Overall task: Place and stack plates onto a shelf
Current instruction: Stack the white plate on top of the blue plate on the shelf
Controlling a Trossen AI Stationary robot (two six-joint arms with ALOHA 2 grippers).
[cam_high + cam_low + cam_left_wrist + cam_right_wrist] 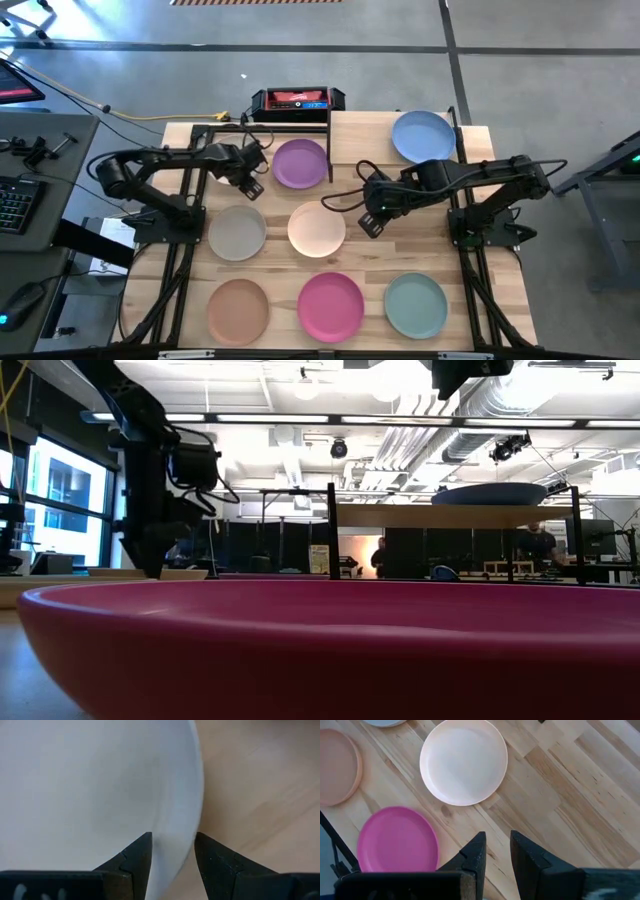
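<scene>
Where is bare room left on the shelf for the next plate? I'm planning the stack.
The shelf holds only the blue plate at its right end; the board between it and the purple plate, which lies off the shelf, is bare. The tabletop is crowded: the grey-beige, peach, terracotta, magenta and teal plates lie close together.

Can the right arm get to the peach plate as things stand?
Probably yes. The right gripper hangs above bare tabletop, fingers slightly apart and empty, just beside the peach plate. Nothing lies between them, and the plate's rim on that side is uncovered. The left gripper is busy at a white plate.
</scene>
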